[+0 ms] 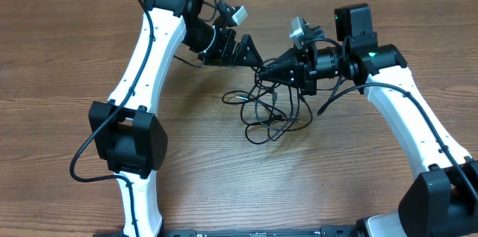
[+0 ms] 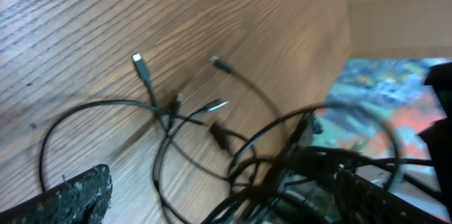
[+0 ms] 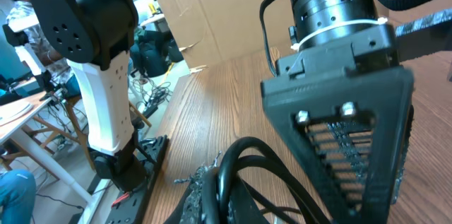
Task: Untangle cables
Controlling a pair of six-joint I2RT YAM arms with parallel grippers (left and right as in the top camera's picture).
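Nearest, sprawling over the wooden table (image 1: 75,57): the cables (image 1: 269,110), thin black loops with small plug ends (image 2: 138,59). Just beyond, lifting a raised bunch of strands: right gripper (image 1: 270,71), clamped tight on them. Close beside it, tip to tip: left gripper (image 1: 250,54), jaws spread wide.

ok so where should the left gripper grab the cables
On a loose cord just behind its plug, where the cables splay flat and apart on the table. Come straight down with the open left gripper; the right gripper pinches the bunched part.
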